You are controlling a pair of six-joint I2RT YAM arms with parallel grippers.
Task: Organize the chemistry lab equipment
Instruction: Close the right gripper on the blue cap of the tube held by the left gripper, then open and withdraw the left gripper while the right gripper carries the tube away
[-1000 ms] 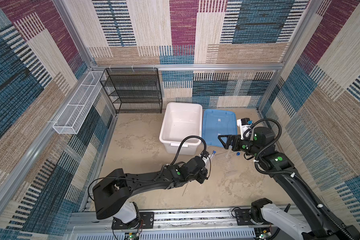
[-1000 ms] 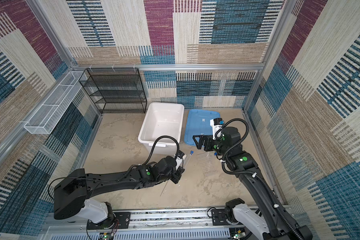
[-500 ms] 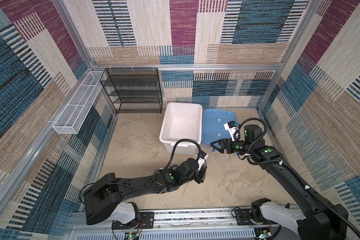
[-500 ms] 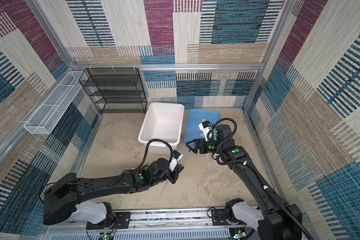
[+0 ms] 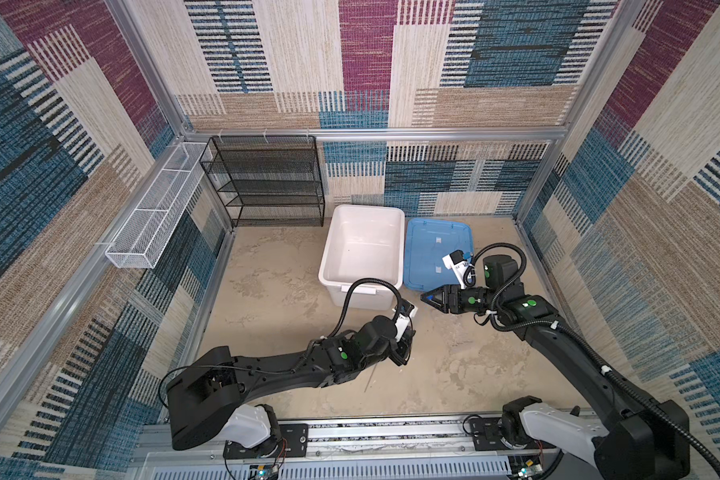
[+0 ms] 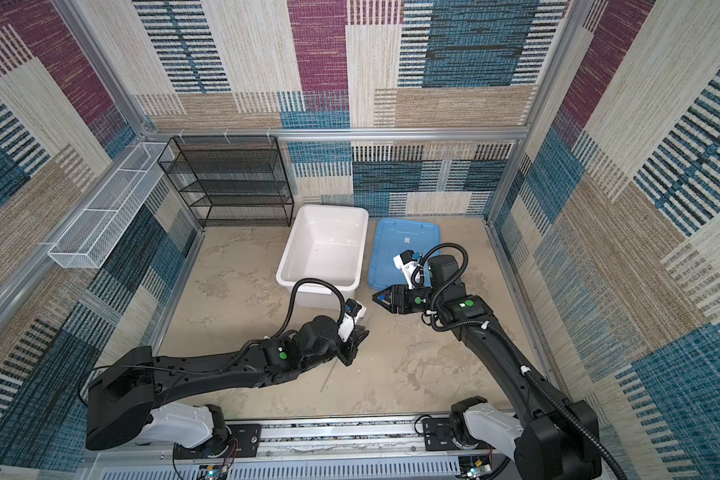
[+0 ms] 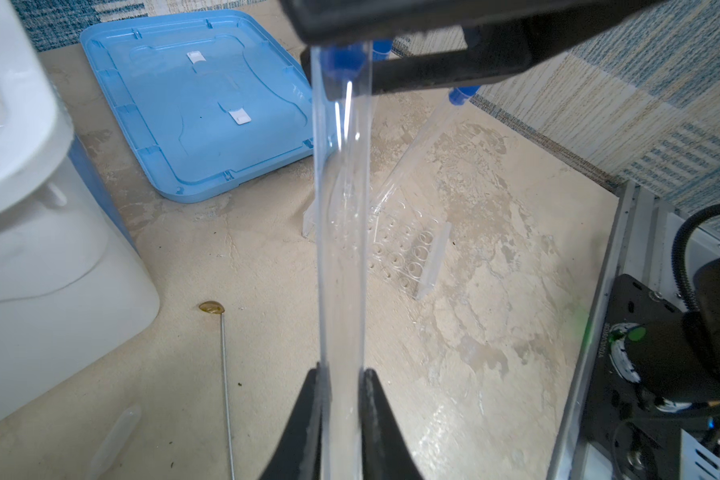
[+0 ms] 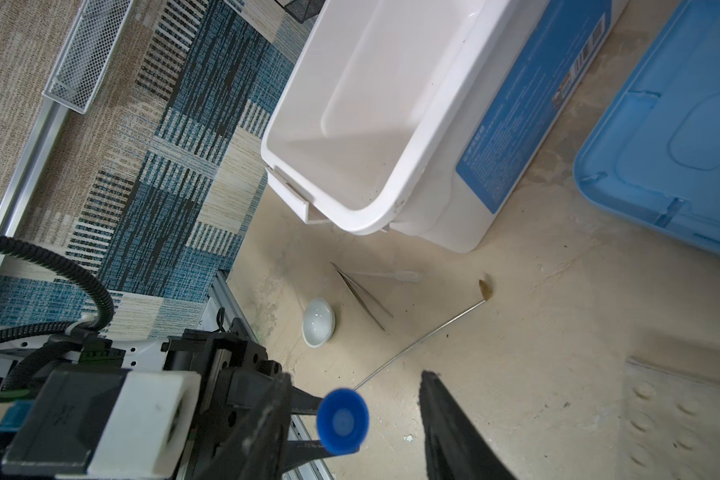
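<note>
One black mesh shelf (image 5: 267, 183) stands at the back. One white tub (image 5: 364, 249) and one blue lid (image 5: 433, 249) sit side by side in front of it, the lid partly hidden by my right arm in both top views.

One clear rack (image 7: 412, 253) lies on the table near the lid's front edge, and one leaning tube (image 7: 425, 141) rests its lower end there. One held tube (image 7: 341, 249) is pinched at its lower end by my left gripper (image 7: 341, 399), both fingers pressed to its wall. That makes two tubes (a third I cannot make out for sure).

Its blue cap (image 8: 341, 419) stands between the fingers of my right gripper (image 8: 354, 386), which are spread with a gap beside the cap.

One spoon-tipped rod (image 8: 420, 340), one pair of tweezers (image 8: 364, 299), one dropper (image 8: 387, 275) and one white dish (image 8: 319, 322) lie on the table in front of the tub.

Only the right wrist view shows the tweezers and dish. Only the left wrist view shows the leaning tube.
</note>
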